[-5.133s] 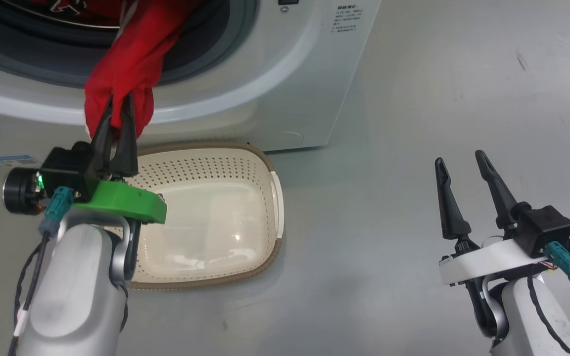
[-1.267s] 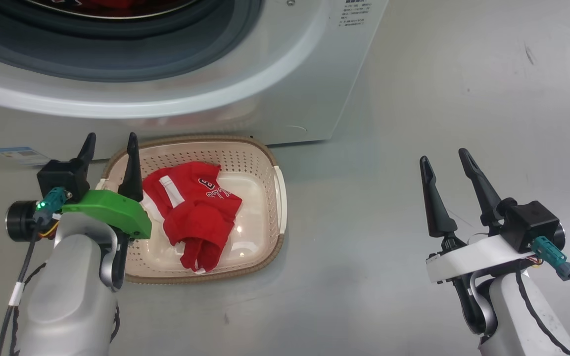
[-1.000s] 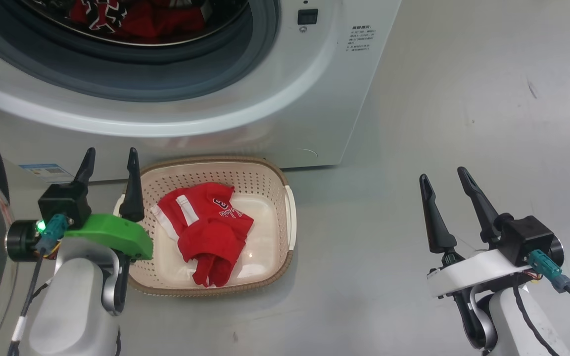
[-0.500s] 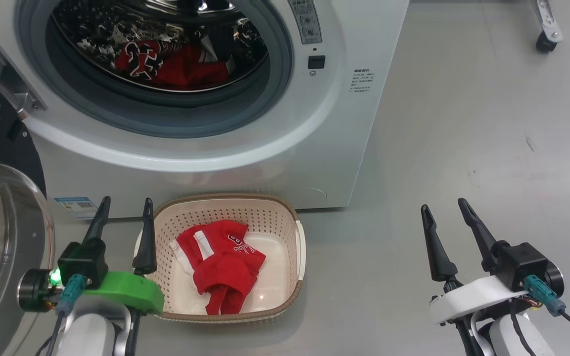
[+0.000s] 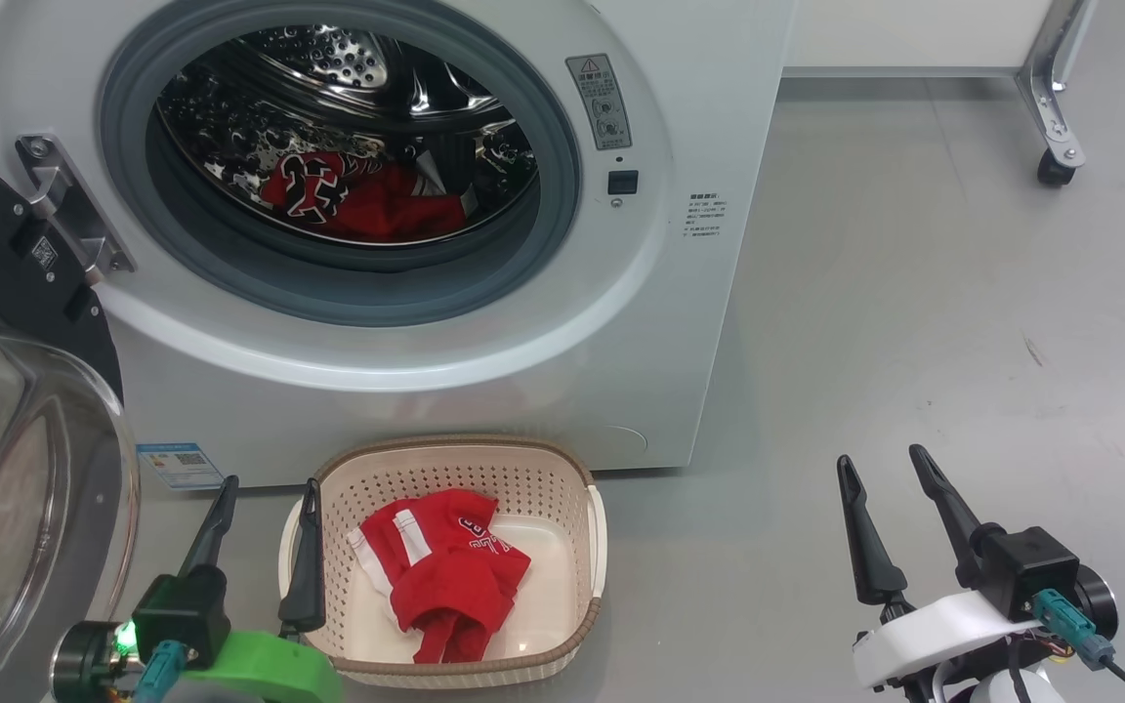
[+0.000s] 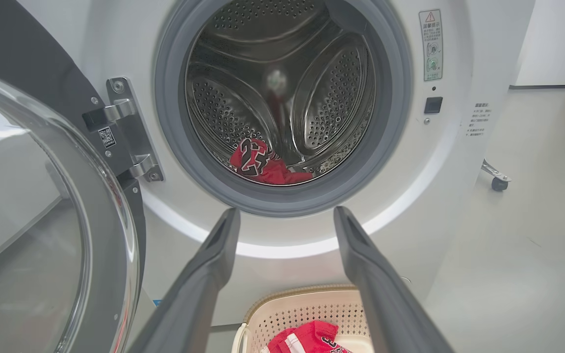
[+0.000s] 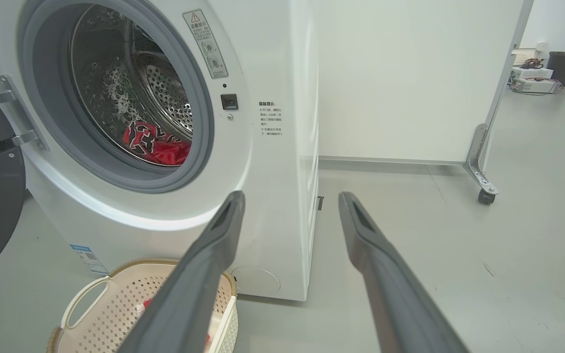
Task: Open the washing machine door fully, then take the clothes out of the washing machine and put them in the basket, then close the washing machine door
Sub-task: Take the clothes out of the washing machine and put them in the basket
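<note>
One shirt (image 5: 445,571) in the basket (image 5: 455,447), jersey (image 5: 328,190) waiting in the drum.
My left gripper (image 5: 270,482) and right gripper (image 5: 879,456) hold their jaws wide, empty. A shallow pinch could let the jersey snag on the washing machine (image 5: 426,391) gasket and drop short; the door (image 5: 25,488) beside my left arm could get knocked.

Smooth grey floor (image 5: 914,293), a few scuffs. The washing machine (image 5: 426,400) stands right on it, the basket (image 5: 523,478) sits just in front of that, and the caster (image 5: 1051,168) of a white panel (image 5: 914,34) rests further back on the right.
</note>
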`<state>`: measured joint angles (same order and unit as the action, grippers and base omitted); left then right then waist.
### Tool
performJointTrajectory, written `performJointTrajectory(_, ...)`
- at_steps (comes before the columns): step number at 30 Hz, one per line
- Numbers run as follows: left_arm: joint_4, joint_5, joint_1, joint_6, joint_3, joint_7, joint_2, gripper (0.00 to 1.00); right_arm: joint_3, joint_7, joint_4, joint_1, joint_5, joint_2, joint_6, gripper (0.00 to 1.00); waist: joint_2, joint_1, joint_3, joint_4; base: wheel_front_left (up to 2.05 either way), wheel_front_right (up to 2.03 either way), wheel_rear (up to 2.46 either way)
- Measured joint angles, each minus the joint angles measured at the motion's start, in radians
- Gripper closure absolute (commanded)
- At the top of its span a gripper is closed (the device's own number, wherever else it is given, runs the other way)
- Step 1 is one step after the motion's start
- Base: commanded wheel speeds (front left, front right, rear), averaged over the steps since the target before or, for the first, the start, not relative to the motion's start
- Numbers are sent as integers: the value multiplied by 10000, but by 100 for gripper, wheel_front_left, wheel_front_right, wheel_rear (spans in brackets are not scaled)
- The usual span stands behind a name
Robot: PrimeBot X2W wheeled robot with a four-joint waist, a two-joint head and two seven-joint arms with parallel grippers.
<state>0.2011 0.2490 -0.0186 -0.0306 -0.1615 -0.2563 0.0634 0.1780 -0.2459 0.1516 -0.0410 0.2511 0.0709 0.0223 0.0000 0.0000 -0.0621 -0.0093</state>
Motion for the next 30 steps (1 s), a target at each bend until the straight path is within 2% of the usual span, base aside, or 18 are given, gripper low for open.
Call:
performJointTrajectory(14, -955, -138, 732, -142, -102, 0, 6, 0, 2, 121, -341, -244, 0, 0, -153, 0, 0, 0, 43, 19, 0, 0, 0)
performJointTrajectory(30, -1678, -232, 1148, -259, -150, 100, 29, 0, 8, 228, -604, -313, 2, 6, -165, 0, 0, 0, 6, 39, 0, 0, 0)
